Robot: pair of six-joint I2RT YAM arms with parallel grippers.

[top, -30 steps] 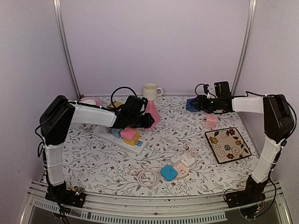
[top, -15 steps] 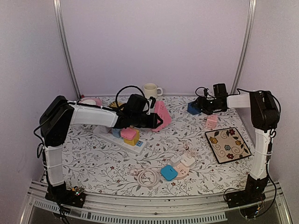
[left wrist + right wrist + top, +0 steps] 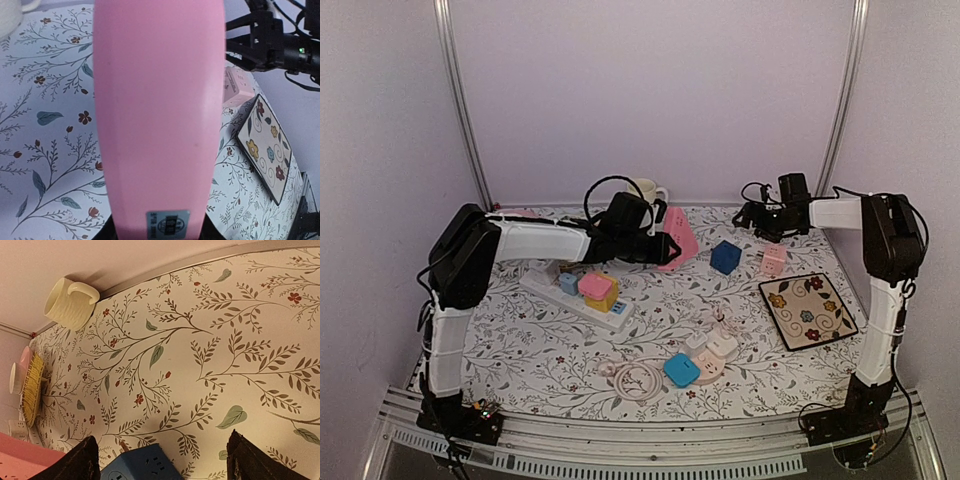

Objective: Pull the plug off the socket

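Observation:
The pink socket block (image 3: 673, 241) is held in my left gripper (image 3: 653, 249) above the table's back middle. In the left wrist view it fills the frame (image 3: 159, 110), with the jaws shut on its sides at the bottom edge (image 3: 160, 234). The blue cube plug (image 3: 725, 257) lies free on the table, apart from the socket. My right gripper (image 3: 758, 218) is open and empty, just behind and to the right of it. The right wrist view shows the blue plug (image 3: 142, 464) low between the spread fingers (image 3: 162, 440), touching neither.
A white power strip (image 3: 545, 286) with blue, pink and yellow plugs lies at the left. A white mug (image 3: 645, 190) stands at the back. A pink cube (image 3: 773, 261) and a flowered tile (image 3: 807, 310) are at the right. Adapters and a coiled cable (image 3: 695, 362) lie near the front.
My left gripper carried the pink socket right and back. My right gripper let go of the blue plug, which now lies on the table, and moved lower.

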